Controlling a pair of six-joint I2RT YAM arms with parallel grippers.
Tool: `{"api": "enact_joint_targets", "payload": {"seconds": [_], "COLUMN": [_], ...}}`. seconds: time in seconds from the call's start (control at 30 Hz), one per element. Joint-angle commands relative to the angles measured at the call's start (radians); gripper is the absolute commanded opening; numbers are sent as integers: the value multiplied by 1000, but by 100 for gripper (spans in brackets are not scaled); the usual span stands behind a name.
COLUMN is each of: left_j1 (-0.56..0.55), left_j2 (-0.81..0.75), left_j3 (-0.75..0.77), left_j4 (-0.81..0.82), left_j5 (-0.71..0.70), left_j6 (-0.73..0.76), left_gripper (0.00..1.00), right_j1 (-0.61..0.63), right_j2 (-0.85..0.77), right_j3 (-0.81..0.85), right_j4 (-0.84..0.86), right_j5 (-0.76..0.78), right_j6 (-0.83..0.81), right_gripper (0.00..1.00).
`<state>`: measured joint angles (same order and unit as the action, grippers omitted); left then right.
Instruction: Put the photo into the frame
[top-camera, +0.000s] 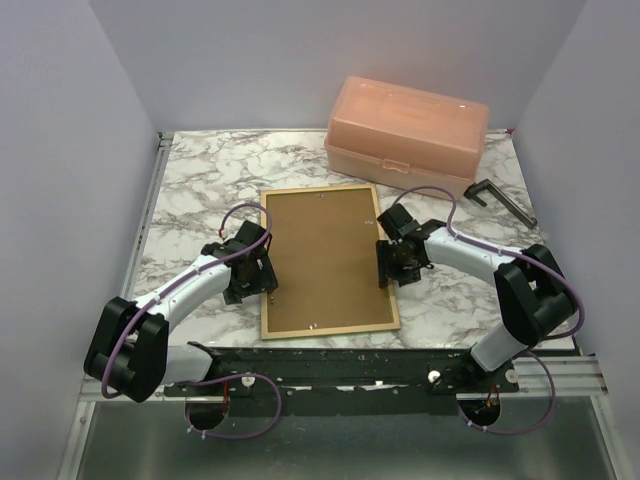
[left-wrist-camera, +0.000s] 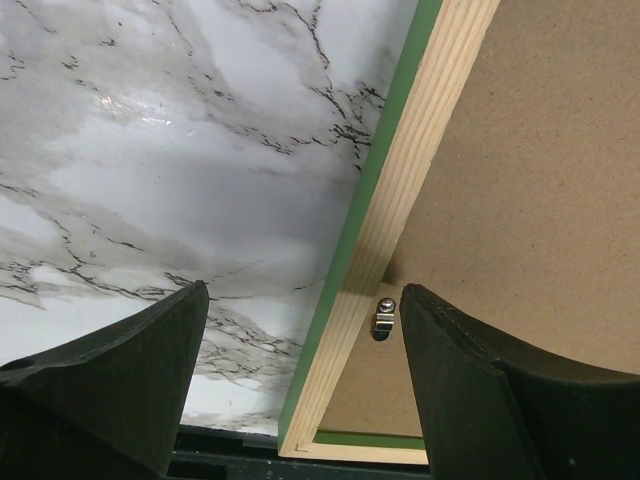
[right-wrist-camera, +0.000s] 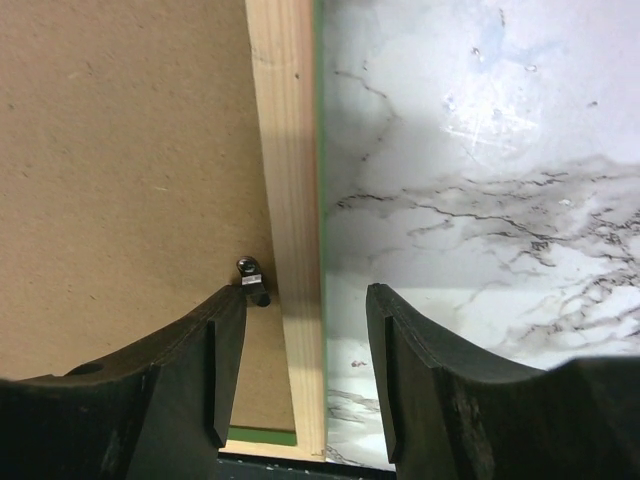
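The frame (top-camera: 330, 330) lies face down in the middle of the table, pale wood back up. A brown hardboard backing panel (top-camera: 325, 255) fills it. The photo is hidden. My left gripper (top-camera: 258, 264) is open and straddles the frame's left rail (left-wrist-camera: 400, 200), with one finger over the marble and one over the backing panel (left-wrist-camera: 520, 180), beside a small metal clip (left-wrist-camera: 384, 315). My right gripper (top-camera: 390, 258) is open and straddles the right rail (right-wrist-camera: 290, 180), its left finger beside another clip (right-wrist-camera: 250, 275). The frame's green edge shows in both wrist views.
A peach plastic box (top-camera: 408, 125) stands at the back right of the marble table (top-camera: 200, 190). A black L-shaped tool (top-camera: 500, 198) lies to the right of the box. Grey walls enclose the table on three sides.
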<state>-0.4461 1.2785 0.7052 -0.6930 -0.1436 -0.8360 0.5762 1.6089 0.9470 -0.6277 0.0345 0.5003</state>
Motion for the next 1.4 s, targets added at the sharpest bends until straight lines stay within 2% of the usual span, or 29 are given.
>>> {"api": "enact_joint_targets", "payload": {"seconds": [0.0, 0.3, 0.5, 0.67, 0.8, 1.07, 1.37], "left_j1": [5, 4, 4, 4, 4, -37, -186], "left_j2": [1, -5, -52, -146, -130, -17, 44], "left_j3": [-14, -26, -33, -60, -75, -75, -82], "left_j4": [18, 38, 59, 67, 61, 135, 223], "left_j5": [18, 27, 28, 30, 18, 78, 144], "left_j6": [-7, 0, 12, 10, -4, -5, -74], "left_gripper": [78, 73, 72, 76, 77, 75, 70], "right_j1": [7, 7, 7, 7, 6, 7, 7], "right_j2": [-8, -6, 3, 35, 32, -23, -136], "right_j3": [-45, -25, -14, -10, -26, -61, -132], "right_j4": [-81, -38, 3, 19, 28, 25, 23], "right_j5": [86, 159, 167, 160, 163, 154, 53], "right_j6": [-4, -10, -14, -14, -11, 20, 79], "right_gripper": [57, 55, 31, 10, 1, 1, 1]}}
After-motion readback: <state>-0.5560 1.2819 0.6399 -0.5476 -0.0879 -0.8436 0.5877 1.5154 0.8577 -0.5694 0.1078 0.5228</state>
